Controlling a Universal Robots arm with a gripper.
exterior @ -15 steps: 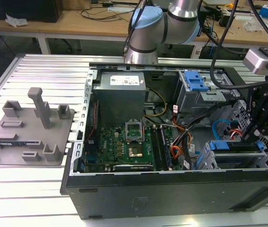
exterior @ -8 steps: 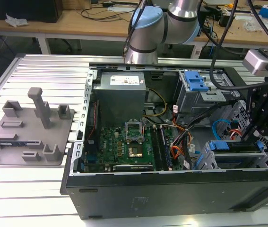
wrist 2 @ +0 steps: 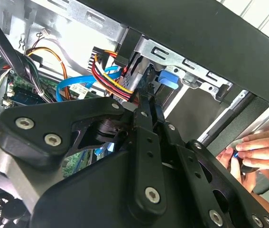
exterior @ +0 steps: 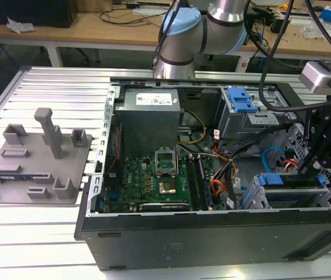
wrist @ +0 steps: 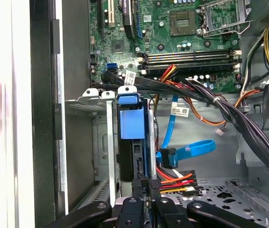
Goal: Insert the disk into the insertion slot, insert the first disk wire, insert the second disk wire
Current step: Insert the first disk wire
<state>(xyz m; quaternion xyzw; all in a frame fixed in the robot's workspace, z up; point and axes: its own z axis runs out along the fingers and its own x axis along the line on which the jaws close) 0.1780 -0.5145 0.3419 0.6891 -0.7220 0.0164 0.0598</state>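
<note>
Clenched, fingers close together, whether pinching anything or not unclear: so with the gripper [wrist: 143, 184] in the first wrist view. Poised directly at the near end of the disk [wrist: 132, 124], tips touching it or just short. Disk seated upright on edge inside the insertion slot [wrist: 101, 137], blue carrier tab at the end away from the gripper. At the fingertips, the plug end of the second disk wire [wrist: 177, 180]. Slightly farther along the disk's flank, the plug of the first disk wire [wrist: 193, 148], looping away. At the case's outer wall in the second wrist view, a person's hand [wrist 2: 262, 149].
</note>
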